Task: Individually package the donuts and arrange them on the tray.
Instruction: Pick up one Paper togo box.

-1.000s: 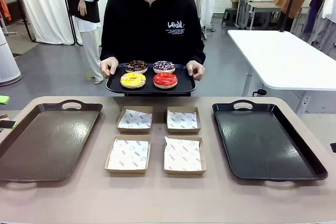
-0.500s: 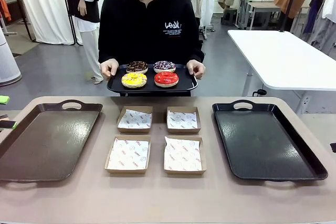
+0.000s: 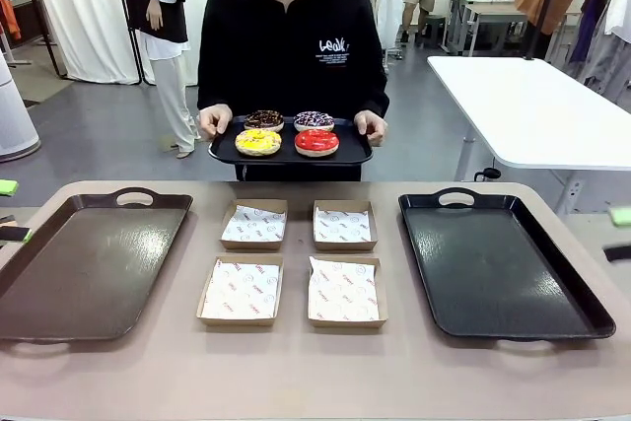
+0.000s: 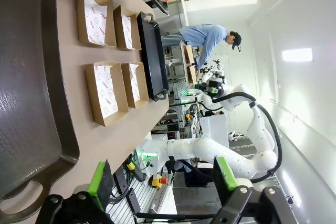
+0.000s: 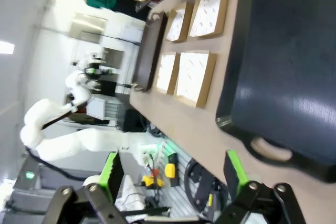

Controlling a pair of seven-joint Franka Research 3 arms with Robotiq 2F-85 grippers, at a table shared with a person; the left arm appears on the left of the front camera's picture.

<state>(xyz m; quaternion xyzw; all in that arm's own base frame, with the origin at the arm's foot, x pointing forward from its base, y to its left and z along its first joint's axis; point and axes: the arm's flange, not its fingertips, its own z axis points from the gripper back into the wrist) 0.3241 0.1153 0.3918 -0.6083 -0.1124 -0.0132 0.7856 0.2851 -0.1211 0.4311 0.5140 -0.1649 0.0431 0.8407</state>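
Nothing packaged yet: all 4 donuts (image 3: 258, 142) sit on small tray (image 3: 290, 156) in person's hands, beyond the surface (image 3: 296, 372). 4 lined boxes (image 3: 241, 291) hold no donut. Left claw (image 4: 161, 170) & right claw (image 5: 173, 170) wide, holding nothing. Whole job left.

4 paper-lined cardboard boxes (image 3: 241, 291)

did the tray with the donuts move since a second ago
Yes. The person's tray with the donuts has shifted up and slightly right in the front view, so the gap to the table's far edge is wider.
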